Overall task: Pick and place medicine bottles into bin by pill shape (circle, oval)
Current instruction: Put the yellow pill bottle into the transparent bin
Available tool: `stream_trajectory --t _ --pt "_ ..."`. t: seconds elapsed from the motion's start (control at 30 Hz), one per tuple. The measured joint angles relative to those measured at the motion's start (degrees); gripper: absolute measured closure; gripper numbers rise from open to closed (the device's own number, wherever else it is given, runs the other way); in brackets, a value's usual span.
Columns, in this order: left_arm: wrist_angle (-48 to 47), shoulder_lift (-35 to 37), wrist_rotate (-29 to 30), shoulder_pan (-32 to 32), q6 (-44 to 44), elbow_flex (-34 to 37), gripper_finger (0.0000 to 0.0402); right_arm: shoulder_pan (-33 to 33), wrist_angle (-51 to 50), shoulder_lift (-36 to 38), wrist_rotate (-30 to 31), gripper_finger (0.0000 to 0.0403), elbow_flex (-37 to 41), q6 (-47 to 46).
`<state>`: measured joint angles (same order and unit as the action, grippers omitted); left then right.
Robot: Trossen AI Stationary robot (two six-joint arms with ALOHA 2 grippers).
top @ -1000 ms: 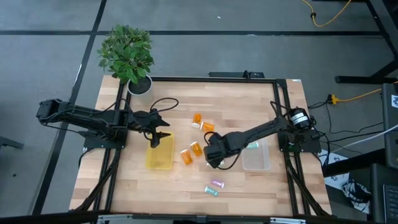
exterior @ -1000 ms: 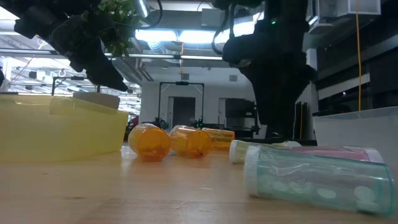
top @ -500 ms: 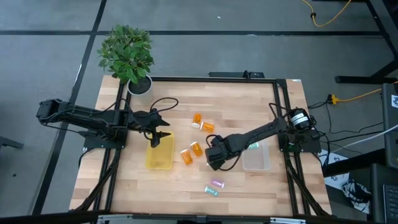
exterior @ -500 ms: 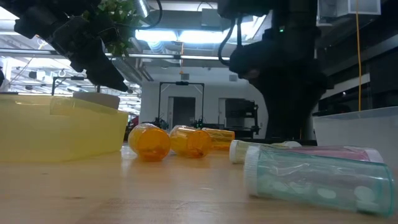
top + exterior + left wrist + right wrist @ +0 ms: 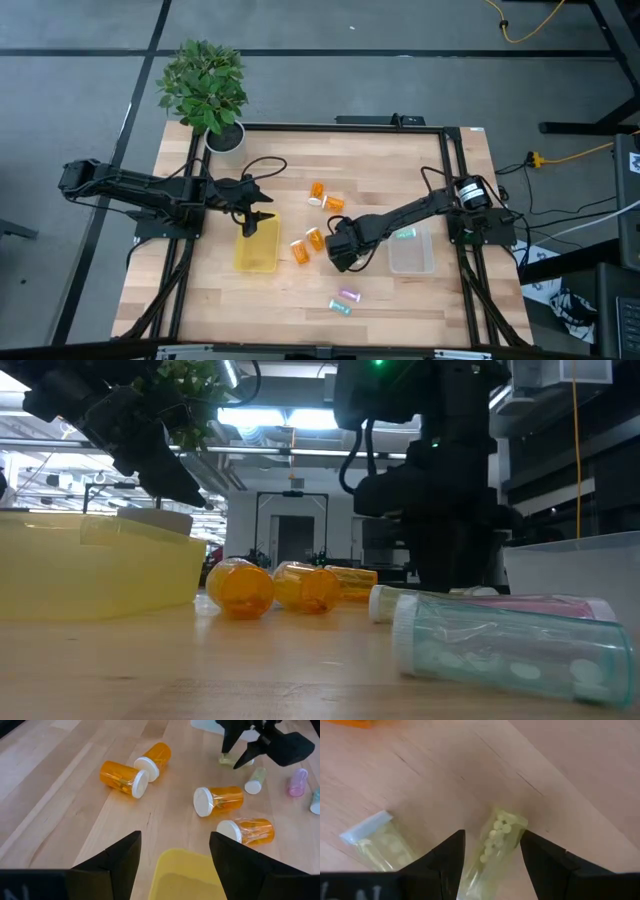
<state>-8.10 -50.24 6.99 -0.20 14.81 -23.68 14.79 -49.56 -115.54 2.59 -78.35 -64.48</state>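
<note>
Pale yellow and see-through, a small vial sits between the fingers of the right pincer, which is partly open around it down at the wooden counter; round pills show inside it. A second yellowish vial lies just beside it. The pincer is near the counter's middle, between the orange bottles and the clear bin. Two more orange bottles lie farther back, and a purple vial and a green vial lie toward the front edge; whether those two touch is hard to tell. The left pincer hovers with fingers spread and empty over the back end of the yellow bin. A potted plant stands at the counter's back left corner.
</note>
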Motion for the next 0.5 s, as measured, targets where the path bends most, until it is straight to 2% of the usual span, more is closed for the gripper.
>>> stream_trajectory --t 0.13,0.5 --pt "-0.02 0.0 0.0 0.0 0.03 0.0 0.0172 -0.68 0.54 -0.03 -0.16 0.0209 0.0 1.37" --pt "-0.02 0.0 0.02 0.0 0.04 0.0 0.0172 -2.5 1.92 -0.03 -0.31 0.0209 0.0 13.17"
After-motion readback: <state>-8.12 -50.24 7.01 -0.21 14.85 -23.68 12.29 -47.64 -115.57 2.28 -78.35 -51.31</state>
